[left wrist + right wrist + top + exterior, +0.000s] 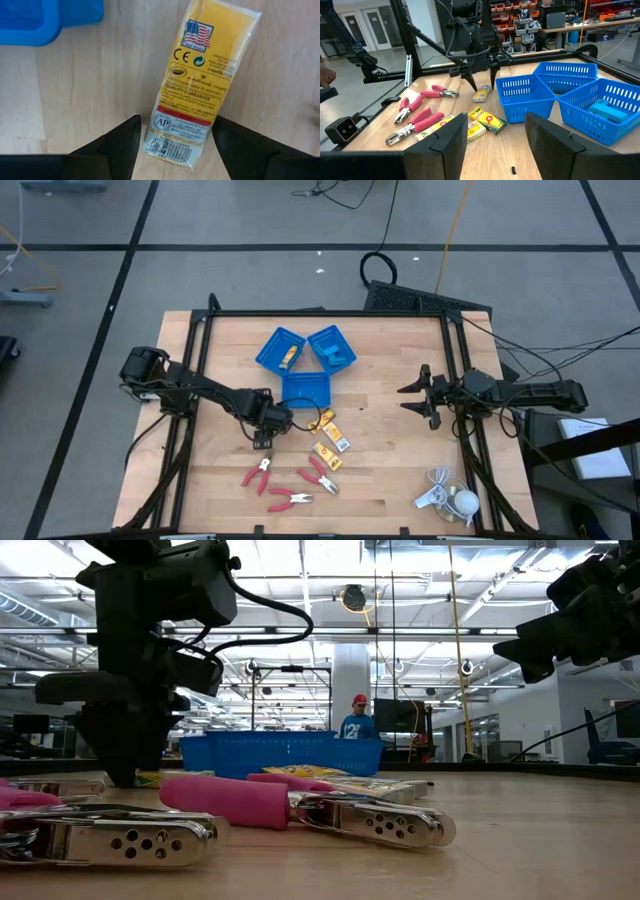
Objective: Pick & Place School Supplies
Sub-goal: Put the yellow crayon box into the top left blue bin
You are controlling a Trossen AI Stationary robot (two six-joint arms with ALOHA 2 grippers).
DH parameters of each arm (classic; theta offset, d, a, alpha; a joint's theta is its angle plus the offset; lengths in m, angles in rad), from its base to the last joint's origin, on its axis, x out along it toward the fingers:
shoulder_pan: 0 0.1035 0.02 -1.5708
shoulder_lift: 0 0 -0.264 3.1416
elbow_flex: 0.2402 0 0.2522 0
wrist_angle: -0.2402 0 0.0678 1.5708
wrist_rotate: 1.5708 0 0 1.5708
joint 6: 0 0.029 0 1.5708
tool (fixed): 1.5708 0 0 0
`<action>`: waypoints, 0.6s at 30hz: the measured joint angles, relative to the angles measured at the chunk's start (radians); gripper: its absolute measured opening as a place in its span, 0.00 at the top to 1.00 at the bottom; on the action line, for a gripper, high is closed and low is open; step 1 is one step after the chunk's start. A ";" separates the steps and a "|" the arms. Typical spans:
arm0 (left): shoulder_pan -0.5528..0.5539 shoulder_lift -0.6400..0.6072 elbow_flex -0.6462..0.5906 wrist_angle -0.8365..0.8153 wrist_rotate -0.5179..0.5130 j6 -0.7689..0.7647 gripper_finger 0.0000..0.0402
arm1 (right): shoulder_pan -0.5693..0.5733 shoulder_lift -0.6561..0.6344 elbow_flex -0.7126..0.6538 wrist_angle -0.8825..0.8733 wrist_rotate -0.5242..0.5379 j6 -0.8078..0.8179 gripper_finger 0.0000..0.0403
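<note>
- Nearest the front edge of the wooden table (pixel 390 480) lie three red-handled pliers (pixel 290 500), spread in a loose group, with a white corded gadget (pixel 447 498) well apart from them at the front right corner.
- In the low view the pliers (pixel 300 812) fill the foreground, metal jaws pointing forward, pink-red handles behind.
- Just past the pliers sit several yellow crayon packets (pixel 330 442), loose on the wood near the table's middle; in the right wrist view two of them (pixel 486 122) lie flat, side by side, and another lies beside the pliers.
- The left gripper (pixel 264 436) points down at the table just left of those packets, with its fingers part open.
- Its wrist view shows one yellow packet (pixel 200 85) lying flat on the wood, its barcode end between the two dark fingers (pixel 117 150); whether the fingers touch it is hard to tell.
- Beyond that stand three blue trays (pixel 305 388) clustered together at the back middle: one holds a yellow packet, another holds light-blue oblong pieces (pixel 340 357), and the nearest one looks bare inside.
- The right gripper (pixel 425 395) waits above the table's right side, well apart from the supplies, fingers part open.
- Far behind the table a person (pixel 356 720) in a red cap stands in the room.
</note>
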 joint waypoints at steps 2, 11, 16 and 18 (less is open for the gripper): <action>0.000 0.000 0.000 0.002 0.000 -0.004 0.37 | 0.000 0.000 0.000 0.000 0.000 0.000 0.53; -0.009 0.002 0.002 0.065 0.049 -0.029 0.49 | 0.000 0.000 0.000 0.000 0.000 0.000 0.53; -0.009 0.003 0.002 0.070 -0.006 -0.133 0.55 | 0.000 0.000 0.000 0.000 0.000 0.000 0.53; -0.008 0.003 0.002 0.070 -0.009 -0.149 0.57 | 0.000 0.000 0.000 0.000 0.000 0.000 0.53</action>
